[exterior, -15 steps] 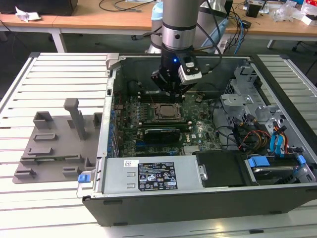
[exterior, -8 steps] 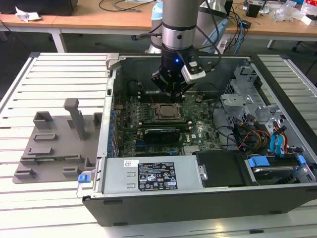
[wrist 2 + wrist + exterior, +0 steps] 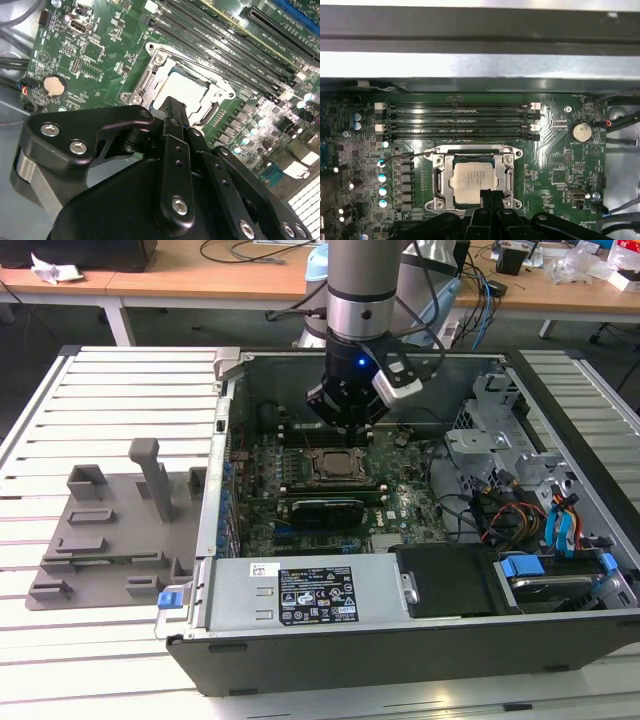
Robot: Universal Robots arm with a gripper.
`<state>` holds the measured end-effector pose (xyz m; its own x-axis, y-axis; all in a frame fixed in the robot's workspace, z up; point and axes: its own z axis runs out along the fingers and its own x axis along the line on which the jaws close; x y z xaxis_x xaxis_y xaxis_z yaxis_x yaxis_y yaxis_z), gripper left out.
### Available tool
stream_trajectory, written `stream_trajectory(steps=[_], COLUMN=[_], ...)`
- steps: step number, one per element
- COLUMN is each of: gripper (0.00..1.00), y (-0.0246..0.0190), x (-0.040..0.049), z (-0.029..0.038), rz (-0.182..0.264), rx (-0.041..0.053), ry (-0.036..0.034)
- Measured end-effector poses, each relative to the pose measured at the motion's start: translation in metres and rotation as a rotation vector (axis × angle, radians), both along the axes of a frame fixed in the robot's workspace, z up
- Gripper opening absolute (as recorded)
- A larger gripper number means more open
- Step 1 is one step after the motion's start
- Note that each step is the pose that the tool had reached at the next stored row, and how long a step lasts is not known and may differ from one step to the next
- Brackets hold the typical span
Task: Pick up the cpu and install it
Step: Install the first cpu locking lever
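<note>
The cpu (image 3: 471, 179) already lies inside the socket frame (image 3: 439, 175) on the motherboard (image 3: 555, 170), flat, with its pale metal top facing up; in the second wrist view the cpu (image 3: 185, 87) sits in the same place. The gripper (image 3: 489, 194) hangs just above the near edge of the chip, its fingers pressed together, and they appear to hold nothing. So the placing seems done; whether the frame is locked, the pictures do not tell. The computer case (image 3: 330, 595) lies open on a white slatted table (image 3: 110, 380), beside a grey plastic fixture (image 3: 110, 530). Behind stand wooden desks (image 3: 210, 275) with cables.
</note>
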<state>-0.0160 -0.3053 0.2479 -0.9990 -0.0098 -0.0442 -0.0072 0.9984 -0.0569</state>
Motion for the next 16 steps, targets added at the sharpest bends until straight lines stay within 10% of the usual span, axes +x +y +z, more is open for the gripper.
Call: stream_trajectory(steps=[16], gripper=[0.11], y=[0.0], x=[0.0002], z=[0.0], rz=[0.304], rx=[0.0], ry=[0.0])
